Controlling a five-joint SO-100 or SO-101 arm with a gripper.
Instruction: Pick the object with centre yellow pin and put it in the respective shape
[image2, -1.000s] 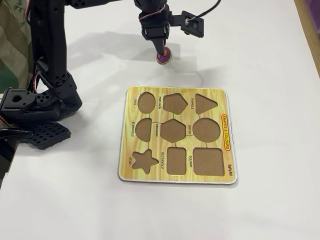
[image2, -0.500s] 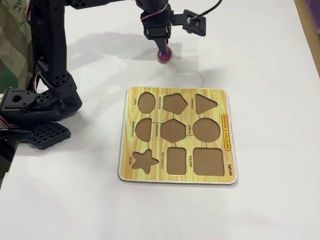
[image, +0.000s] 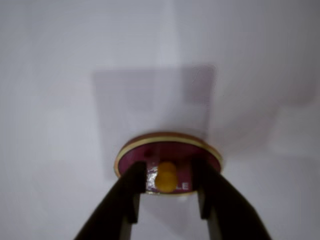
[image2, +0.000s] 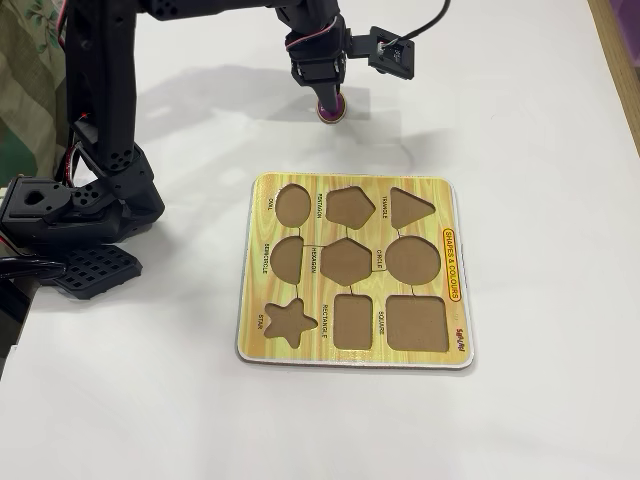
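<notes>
An oval maroon piece (image: 170, 150) with a pale yellow rim and a yellow centre pin (image: 166, 177) lies on the white table. In the wrist view my gripper (image: 168, 176) is right over it, and its two black fingers (image: 132, 187) straddle the pin with a gap on each side, so it is open. In the fixed view the gripper (image2: 330, 98) points down onto the piece (image2: 331, 112) at the back of the table, beyond the yellow shape board (image2: 255, 350). The board's oval hole (image2: 413, 260) is empty.
The board has several empty cut-outs, among them an oval, pentagon, triangle, hexagon, star, rectangle and square. The arm's black base (image2: 75, 215) stands at the left edge. A green cloth (image2: 30, 60) hangs at the far left. The table's right edge (image2: 625, 60) is near.
</notes>
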